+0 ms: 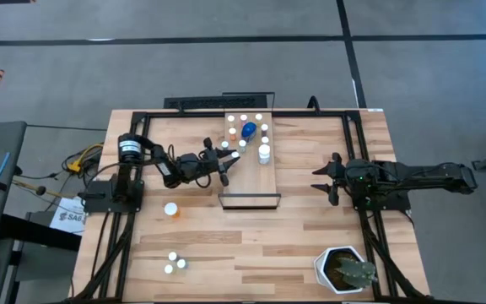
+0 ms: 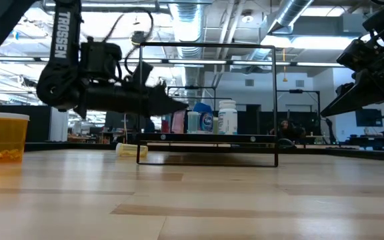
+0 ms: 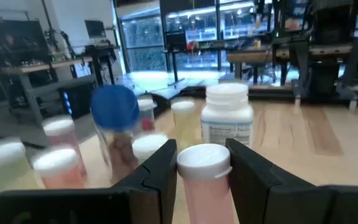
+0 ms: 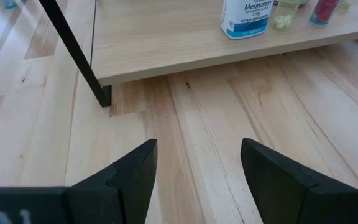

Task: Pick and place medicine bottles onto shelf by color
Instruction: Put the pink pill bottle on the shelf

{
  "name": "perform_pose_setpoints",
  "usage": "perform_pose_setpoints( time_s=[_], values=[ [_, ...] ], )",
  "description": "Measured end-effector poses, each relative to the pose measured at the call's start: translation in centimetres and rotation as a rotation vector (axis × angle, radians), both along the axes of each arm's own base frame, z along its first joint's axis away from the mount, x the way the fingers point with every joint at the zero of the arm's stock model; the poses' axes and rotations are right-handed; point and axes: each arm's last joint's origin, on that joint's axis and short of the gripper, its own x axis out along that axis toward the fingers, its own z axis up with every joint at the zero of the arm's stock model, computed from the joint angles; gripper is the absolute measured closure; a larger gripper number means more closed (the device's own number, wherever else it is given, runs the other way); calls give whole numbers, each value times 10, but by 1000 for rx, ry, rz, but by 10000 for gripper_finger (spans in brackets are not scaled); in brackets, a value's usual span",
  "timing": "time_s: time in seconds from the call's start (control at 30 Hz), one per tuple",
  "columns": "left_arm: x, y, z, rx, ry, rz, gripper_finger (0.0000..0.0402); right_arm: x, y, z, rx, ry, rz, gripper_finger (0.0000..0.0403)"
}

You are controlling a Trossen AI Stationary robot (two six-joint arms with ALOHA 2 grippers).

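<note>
The shelf (image 1: pixel 260 190) is a long light-wood board in a dark frame at the table's middle. Several white-capped medicine bottles (image 1: pixel 245 120) and a blue one (image 1: pixel 249 130) stand on its far half. My left gripper (image 1: pixel 227 161) reaches level over the shelf's left edge and is shut on a pink bottle with a white cap (image 3: pixel 204 163). Ahead of it in the wrist view stand the blue bottle (image 3: pixel 114 109) and a white labelled bottle (image 3: pixel 227 115). My right gripper (image 1: pixel 322 179) waits open, right of the shelf, with nothing between its fingers (image 4: pixel 197 146). My left gripper pinches the pink bottle's body just below the white cap (image 3: pixel 205 186) between its two fingers (image 3: pixel 160 171), one on each side. The fingers come in level from the table's left side. The bottle stands upright in the hold; its base is hidden.
An orange bottle (image 1: pixel 171 209) stands on the table left of the shelf's near end, large in the low view (image 2: pixel 7 137). Three small white-capped bottles (image 1: pixel 175 263) stand near the front left. A white hexagonal plant pot (image 1: pixel 344 270) sits at the front right.
</note>
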Motion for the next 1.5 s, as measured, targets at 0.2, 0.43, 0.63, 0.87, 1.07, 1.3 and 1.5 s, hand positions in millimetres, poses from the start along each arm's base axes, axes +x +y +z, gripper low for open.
perform_pose_setpoints(
  time_s=[0.2,0.43,0.63,0.87,1.07,1.3,1.5],
  values=[
    [8,2,-9,-28,10,-8,302,0,0,0,0,0,0,147],
    [10,8,-7,-13,5,-10,302,0,0,0,0,0,0,147],
    [11,9,-7,-23,0,-13,302,0,0,0,0,0,0,147],
    [11,9,-7,-22,0,-26,289,0,0,0,0,0,0,147],
    [11,9,-7,0,10,-38,284,0,0,0,0,0,0,147],
    [10,11,-7,20,23,-55,284,0,0,0,0,0,0,147],
    [10,11,-11,38,38,-64,284,0,0,0,0,0,0,147]
  ],
)
